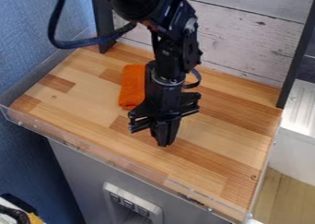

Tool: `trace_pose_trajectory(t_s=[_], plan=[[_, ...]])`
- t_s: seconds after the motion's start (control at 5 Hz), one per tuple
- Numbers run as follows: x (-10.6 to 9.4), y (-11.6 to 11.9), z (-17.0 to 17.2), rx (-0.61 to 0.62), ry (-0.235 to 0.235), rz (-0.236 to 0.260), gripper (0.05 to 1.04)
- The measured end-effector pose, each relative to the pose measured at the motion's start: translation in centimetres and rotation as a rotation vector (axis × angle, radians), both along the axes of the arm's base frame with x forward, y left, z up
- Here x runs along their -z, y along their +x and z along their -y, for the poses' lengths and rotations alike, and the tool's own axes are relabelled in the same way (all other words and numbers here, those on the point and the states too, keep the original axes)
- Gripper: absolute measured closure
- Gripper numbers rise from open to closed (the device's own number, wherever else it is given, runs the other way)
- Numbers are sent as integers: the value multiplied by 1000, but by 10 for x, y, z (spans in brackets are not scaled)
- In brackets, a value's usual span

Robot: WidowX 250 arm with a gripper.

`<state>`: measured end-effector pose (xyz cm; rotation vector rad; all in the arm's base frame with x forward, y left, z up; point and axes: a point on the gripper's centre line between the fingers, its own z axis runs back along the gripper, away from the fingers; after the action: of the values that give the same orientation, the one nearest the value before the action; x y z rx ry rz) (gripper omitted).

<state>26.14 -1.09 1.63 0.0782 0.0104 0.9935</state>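
Starts nearest the camera with a grey cabinet front point(80, 165), fitted with a pale panel of switches point(132, 204). Runs up from there to a clear plastic rim point(80, 147) along the near edge of the wooden counter point(227, 156).

Comes next to the black fingers point(164, 136), pointing down over the nearer middle of the counter. Look pressed together, with nothing visible between them. Can't tell from this angle whether touching the wood or hanging just above it.

Leads farther back to an orange cloth point(132, 87), lying flat on the counter, perhaps folded, to the left of the arm point(175, 48) in the view and behind the fingers. Is partly covered along one side by the arm in this view. Sits near the fingers but apart from them, without any grip on it.

Reaches, beyond the cloth, a dark post point(102, 20) at the far left corner and another post point(298, 55) at the right, with a whitewashed plank wall point(246, 34) between them. Shows a black cable point(56, 29) looping out from the arm at the upper left, in front of a blue wall point(25, 43).

Seems at an ungrasped stage, judging by the free-lying cloth and empty fingers. Shows no finished handling of the cloth; leaves contact and a grip yet to be made for any lift.
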Motion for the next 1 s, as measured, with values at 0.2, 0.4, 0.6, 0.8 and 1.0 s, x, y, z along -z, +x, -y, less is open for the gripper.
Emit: trace_pose_trajectory(t_s=[0.2, 0.4, 0.6, 0.8, 1.0], plan=[[6, -1, -1, 0, -19, -17, 1023], [9, 5, -8, 84, -44, -41, 1023], [8, 18, -19, 223, -74, -53, 1023], [4, 30, -26, 390, -119, -53, 1023], [2, 45, -33, 558, -152, -38, 1023]])
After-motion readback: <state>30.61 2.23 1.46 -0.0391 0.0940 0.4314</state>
